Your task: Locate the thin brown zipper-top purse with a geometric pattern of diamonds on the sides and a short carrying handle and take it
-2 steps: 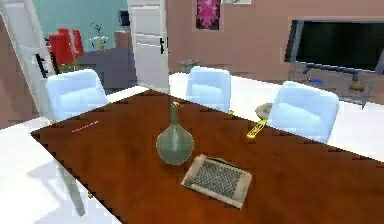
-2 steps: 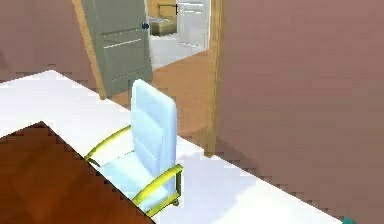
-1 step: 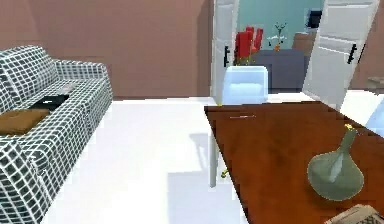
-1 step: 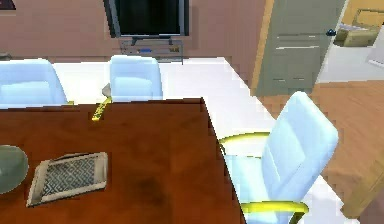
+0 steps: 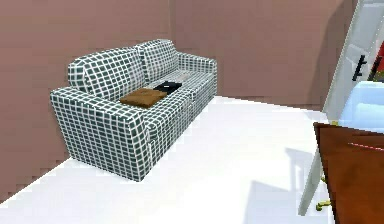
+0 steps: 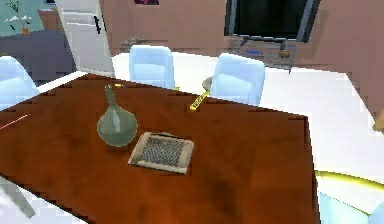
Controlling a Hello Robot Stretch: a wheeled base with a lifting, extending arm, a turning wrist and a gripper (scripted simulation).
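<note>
A flat rectangular thing (image 6: 161, 152) lies on the dark wooden table (image 6: 240, 160) in the arm side view. It has a brown rim, a grey criss-cross patterned face and a short loop on its far edge, which fits a thin purse. In the forward view a flat brown thing (image 5: 143, 97) lies on the seat of a checked sofa (image 5: 120, 120), with a small black object (image 5: 170, 86) just behind it.
A grey-green vase (image 6: 116, 121) stands next to the patterned thing, and a yellow pencil (image 6: 199, 100) lies farther back. Pale blue chairs (image 6: 238, 78) line the table's far side. Behind them are a television (image 6: 272, 20) and a white door (image 6: 84, 30). The table's corner (image 5: 350, 170) shows at the forward view's right.
</note>
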